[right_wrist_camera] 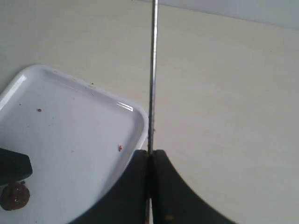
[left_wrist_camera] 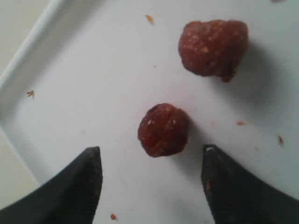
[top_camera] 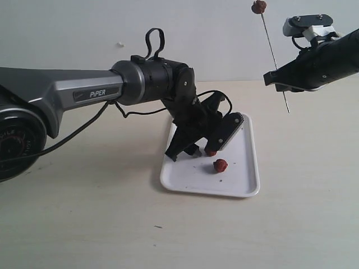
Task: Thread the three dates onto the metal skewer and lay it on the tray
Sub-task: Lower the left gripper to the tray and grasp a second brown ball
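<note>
Sitting between the spread jaws of the left gripper (left_wrist_camera: 150, 154) on the tray (left_wrist_camera: 56, 70), a loose date (left_wrist_camera: 163, 129) looks lined up for pinching, its twin (left_wrist_camera: 213, 46) just beyond, while the right gripper (right_wrist_camera: 150, 156) clamps the metal skewer (right_wrist_camera: 153, 70) upright so the threaded date (top_camera: 258, 7) rides clear above.

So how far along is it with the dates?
The first date sits on the skewer, which the right gripper holds nearly upright. In hand: the left gripper, open, straddles a second date on the tray. Left: that one, the third date beside it, then laying the skewer down.
</note>
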